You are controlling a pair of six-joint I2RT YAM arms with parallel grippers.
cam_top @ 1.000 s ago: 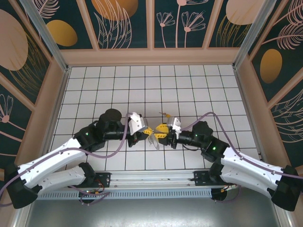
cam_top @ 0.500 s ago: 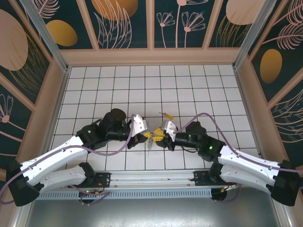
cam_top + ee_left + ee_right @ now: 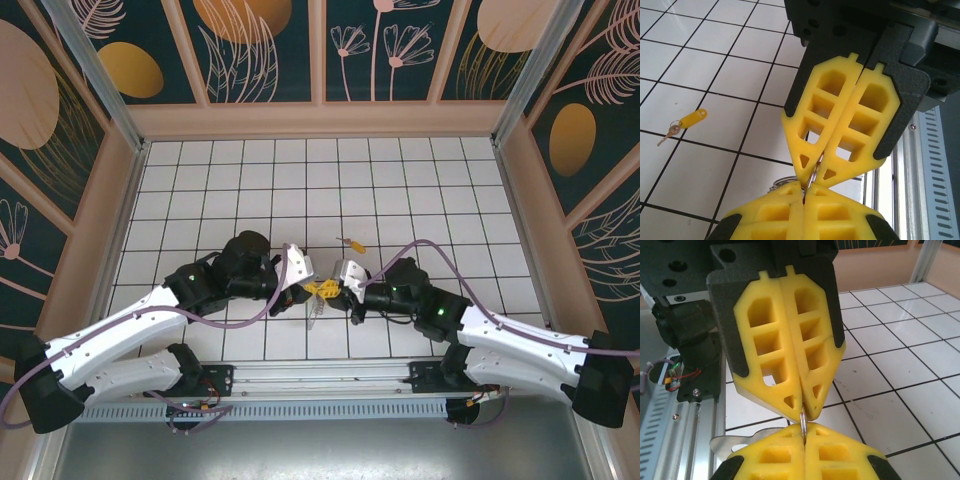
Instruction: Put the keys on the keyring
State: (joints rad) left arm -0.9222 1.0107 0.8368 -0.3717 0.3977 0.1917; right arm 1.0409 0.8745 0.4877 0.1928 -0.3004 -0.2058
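Mostly hidden: keyring (image 3: pixel 803 419), just a sliver of metal ring visible.
Left gripper (image 3: pixel 804 187) and right gripper (image 3: pixel 803 432) meet tip to tip above desk (image 3: pixel 400 180), both clamped on it.

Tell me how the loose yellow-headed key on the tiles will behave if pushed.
The yellow-headed key lies flat, so it should slide rather than roll on the glossy tiles. Its head and silvery blade seem joined by a ring, so it may fold when nudged. It looks tiny, so likely light.
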